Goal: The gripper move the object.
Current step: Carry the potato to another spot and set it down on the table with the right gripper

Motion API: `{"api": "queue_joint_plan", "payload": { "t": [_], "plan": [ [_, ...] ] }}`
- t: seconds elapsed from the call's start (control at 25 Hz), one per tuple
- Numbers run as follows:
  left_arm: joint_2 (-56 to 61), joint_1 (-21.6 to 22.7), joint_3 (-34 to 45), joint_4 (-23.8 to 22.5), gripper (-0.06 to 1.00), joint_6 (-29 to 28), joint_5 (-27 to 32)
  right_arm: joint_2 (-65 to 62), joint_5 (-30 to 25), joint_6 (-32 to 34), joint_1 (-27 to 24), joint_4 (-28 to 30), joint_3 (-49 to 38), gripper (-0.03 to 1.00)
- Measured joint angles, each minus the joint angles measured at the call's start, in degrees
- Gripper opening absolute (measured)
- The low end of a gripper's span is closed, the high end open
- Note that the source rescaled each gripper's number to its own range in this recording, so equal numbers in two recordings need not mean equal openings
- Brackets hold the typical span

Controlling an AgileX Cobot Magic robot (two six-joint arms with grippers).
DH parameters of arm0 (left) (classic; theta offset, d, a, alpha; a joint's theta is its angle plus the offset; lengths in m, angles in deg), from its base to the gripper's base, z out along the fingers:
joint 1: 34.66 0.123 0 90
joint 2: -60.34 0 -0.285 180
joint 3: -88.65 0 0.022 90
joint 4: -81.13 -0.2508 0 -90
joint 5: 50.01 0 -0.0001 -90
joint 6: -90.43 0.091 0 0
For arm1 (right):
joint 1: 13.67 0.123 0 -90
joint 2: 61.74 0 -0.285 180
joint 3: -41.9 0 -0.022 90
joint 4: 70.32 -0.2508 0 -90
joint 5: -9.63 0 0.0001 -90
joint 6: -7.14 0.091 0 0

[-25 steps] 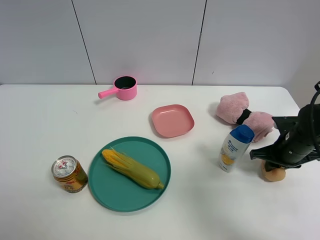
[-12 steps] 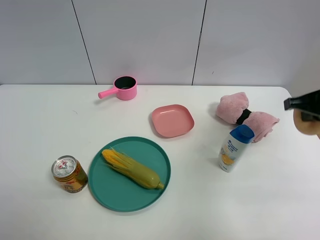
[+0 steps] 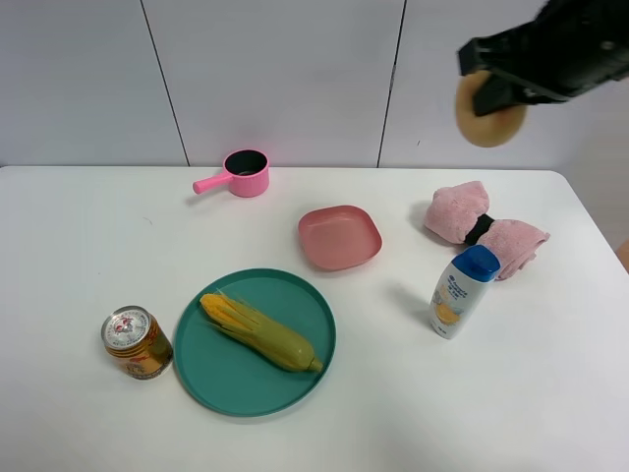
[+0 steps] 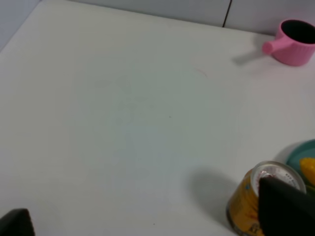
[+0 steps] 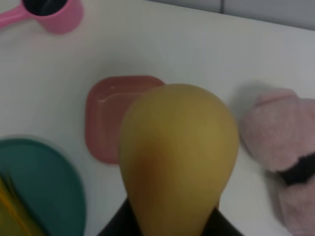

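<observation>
My right gripper [image 3: 494, 90] is shut on the object, a tan-orange potato [image 3: 488, 110], and holds it high above the table's back right, above the pink towel. In the right wrist view the potato [image 5: 179, 157] fills the middle, with the pink plate [image 5: 110, 118] on the table far below and beside it. Only dark bits of the right fingers [image 5: 115, 227] show under the potato. My left gripper [image 4: 147, 216] is open and empty above the table's left part, near the can [image 4: 256, 201]. The left arm is out of the exterior view.
The pink plate [image 3: 340, 237] lies mid-table. A teal plate [image 3: 256, 340] holds a corn cob [image 3: 260, 331]. A drink can [image 3: 136, 342] stands to the left of the teal plate. A pink saucepan [image 3: 239, 173] is at the back. A lotion bottle [image 3: 460, 292] and a pink towel [image 3: 482, 226] are at the right.
My right gripper has lifted the potato off the table right of the bottle, then carried it up and leftward to high above the towel. Nothing else moved.
</observation>
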Motion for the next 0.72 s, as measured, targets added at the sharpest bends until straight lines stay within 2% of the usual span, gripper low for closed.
{"api": "queue_joint_plan", "payload": {
  "t": [0.2,0.4,0.56,0.72],
  "plan": [
    [0.0,0.0,0.0,0.0,1.00,0.0,0.0,15.1,-1.0,-0.3,8.9,1.1,14.3,0.01],
    [0.0,0.0,0.0,0.0,1.00,0.0,0.0,29.0,-3.3,-3.7,14.7,1.8,29.8,0.01],
    [0.0,0.0,0.0,0.0,1.00,0.1,0.0,38.5,-3.3,-4.7,18.2,3.5,40.2,0.00],
    [0.0,0.0,0.0,0.0,1.00,0.1,0.0,45.0,-1.5,-5.4,19.9,2.8,46.1,0.00]
  ]
}}
